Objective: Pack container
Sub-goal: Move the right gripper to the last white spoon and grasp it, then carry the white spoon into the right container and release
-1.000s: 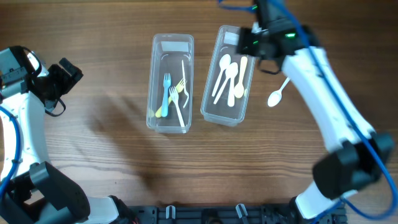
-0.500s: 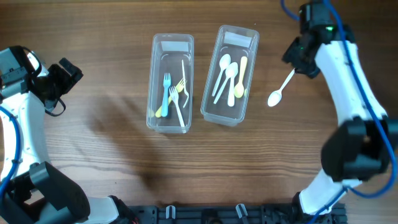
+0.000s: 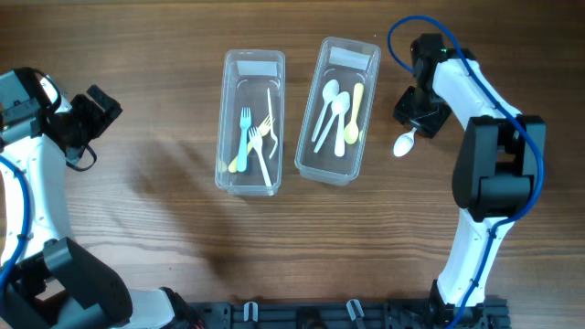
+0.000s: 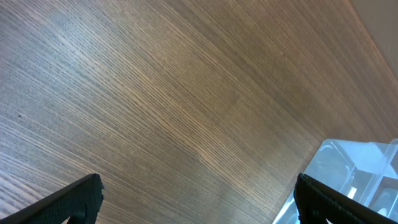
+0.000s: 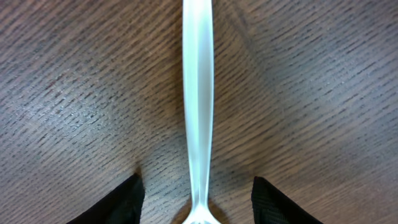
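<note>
A loose white spoon (image 3: 405, 143) lies on the wooden table right of two clear containers; its handle (image 5: 198, 99) runs between my right fingers. My right gripper (image 3: 419, 117) is half open and closing, low over the spoon's handle, fingertips (image 5: 198, 202) either side of it. The right container (image 3: 322, 171) holds several white and yellow spoons. The left container (image 3: 225, 179) holds several forks, blue, yellow and white. My left gripper (image 3: 91, 111) is open and empty at the far left; its wrist view (image 4: 199, 199) shows bare wood and a corner of a container (image 4: 348, 168).
The table's wooden top (image 3: 164, 228) spreads around both containers. A blue cable (image 3: 402, 32) loops above my right arm. A black rail (image 3: 302, 315) runs along the table's front edge.
My right arm swung from above the right container, out to the right, then down over the loose spoon's handle. The left arm has not moved.
</note>
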You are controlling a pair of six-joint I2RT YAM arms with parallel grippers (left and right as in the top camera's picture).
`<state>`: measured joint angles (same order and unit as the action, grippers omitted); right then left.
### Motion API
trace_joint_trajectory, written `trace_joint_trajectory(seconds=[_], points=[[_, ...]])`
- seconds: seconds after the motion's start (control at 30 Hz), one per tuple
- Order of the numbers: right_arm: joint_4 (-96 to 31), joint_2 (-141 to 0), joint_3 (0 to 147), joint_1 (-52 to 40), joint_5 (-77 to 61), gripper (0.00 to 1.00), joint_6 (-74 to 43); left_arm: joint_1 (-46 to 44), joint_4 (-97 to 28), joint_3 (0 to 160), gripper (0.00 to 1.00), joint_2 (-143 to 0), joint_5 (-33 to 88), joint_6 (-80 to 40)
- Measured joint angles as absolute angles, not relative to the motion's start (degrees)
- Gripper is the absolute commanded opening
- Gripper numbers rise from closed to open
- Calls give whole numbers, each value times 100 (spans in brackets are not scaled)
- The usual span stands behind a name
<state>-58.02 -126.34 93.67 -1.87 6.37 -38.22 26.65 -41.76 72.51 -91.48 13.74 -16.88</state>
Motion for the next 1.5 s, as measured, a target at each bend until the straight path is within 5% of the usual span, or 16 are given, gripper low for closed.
trace_joint_trajectory(seconds=[0.1,0.53,0.73,0.87,1.1,1.23,1.5], points=[[-5802,-12639,9367,-187,620,4,-3839,2665,-4178,7251,100,-9148,1374,-1688],[-6302,-12584,9369,-89,495,4,-3671,2663,-4178,7251,100,-9148,1374,-1688],[-5566,-11098,9555,-80,244,4,-2958,2665,-4180,7251,100,-9148,1374,-1688],[-4960,-10197,9797,-491,-355,4,-2576,2663,-4178,7251,100,-9148,1374,-1688],[-4856,-10748,9765,-1675,-650,5,-2521,2663,-4178,7251,100,-9148,1374,-1688],[-4856,-10962,9762,-1846,-642,52,-2495,2665,-4180,7251,100,-9148,1374,-1688],[-4792,-10960,9762,-1682,-639,65,-2174,2663,-4180,7251,100,-9148,1374,-1688]])
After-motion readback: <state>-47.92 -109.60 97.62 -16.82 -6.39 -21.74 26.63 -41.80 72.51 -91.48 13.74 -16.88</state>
